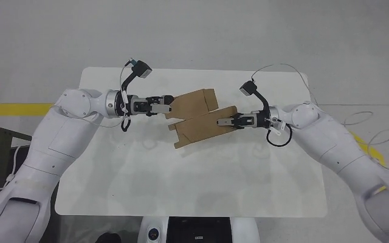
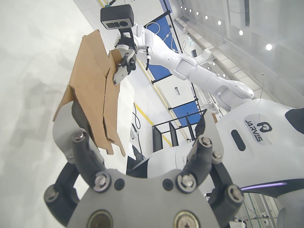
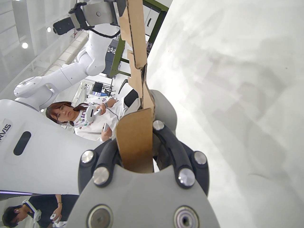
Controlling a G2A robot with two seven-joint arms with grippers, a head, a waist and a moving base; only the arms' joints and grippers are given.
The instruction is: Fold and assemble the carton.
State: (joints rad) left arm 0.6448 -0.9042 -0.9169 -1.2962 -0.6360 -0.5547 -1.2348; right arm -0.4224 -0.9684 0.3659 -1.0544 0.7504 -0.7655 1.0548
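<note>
While the right gripper (image 1: 221, 121) clamps one end of the carton (image 1: 196, 116), the left gripper (image 1: 171, 107) stands wide open at the other; advise closing squarely before pulling.

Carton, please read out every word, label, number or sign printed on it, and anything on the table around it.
Carton: none; the faces that show in the top view and both wrist views are plain brown cardboard, with no print, label or sticker.
Table: none; its white top carries no marking.
Faces of the Carton turned away from the cameras cannot be checked.
</note>
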